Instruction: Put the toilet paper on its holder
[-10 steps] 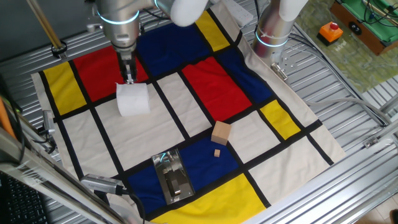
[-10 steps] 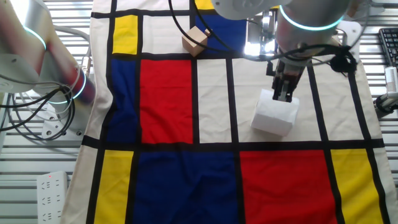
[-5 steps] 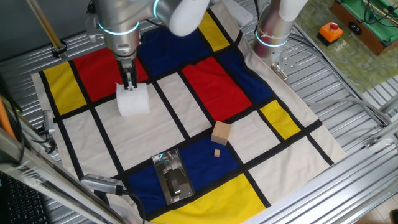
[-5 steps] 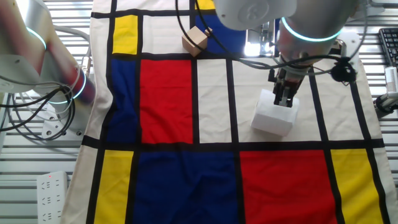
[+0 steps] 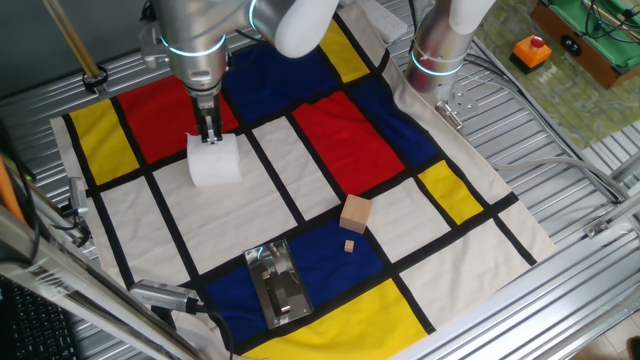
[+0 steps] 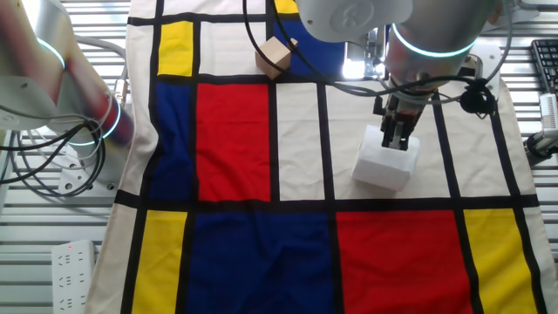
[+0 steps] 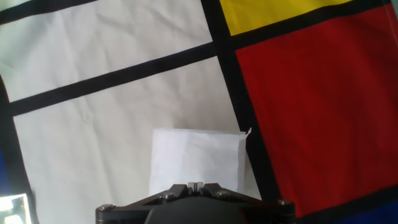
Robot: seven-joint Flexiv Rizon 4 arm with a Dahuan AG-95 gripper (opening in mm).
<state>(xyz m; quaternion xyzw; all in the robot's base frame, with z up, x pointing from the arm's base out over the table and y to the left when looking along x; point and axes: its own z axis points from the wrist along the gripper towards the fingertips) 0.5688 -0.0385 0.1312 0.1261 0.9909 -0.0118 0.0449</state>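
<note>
Little has changed over the last second: the toilet paper [image 5: 214, 160] has stayed on the same white panel of the chequered cloth, and only the gripper [image 5: 211, 136] has come down, from just above the roll's far edge to its top. In the other fixed view the gripper [image 6: 398, 141] has its narrow dark fingers drawn close together with their tips at or in the roll's upper edge — whether they pinch a fold of paper, press into the core, or merely touch, I cannot tell, and the hand view shows only the toilet paper [image 7: 198, 158] as a white block below the hand's housing, its loose sheet-end sticking out at one corner. By the look of it the roll is light and soft: it should lift with almost no effort, but it will squash under a hard squeeze and the outer sheet may peel or unwind if taken alone. I judge the soundest hold to be across the firm wall of the roll, one finger inside the core hole and one outside — not a pinch on the free outer layer. It is not slippery; paper gives good friction. The holder [image 5: 277, 284] lies flat on a blue panel near the front edge of the table, well apart from the roll, its chrome glinting. A tan wooden cube [image 5: 355, 214] with a much smaller block [image 5: 349, 245] beside it sits between, off to one side of the path.
</note>
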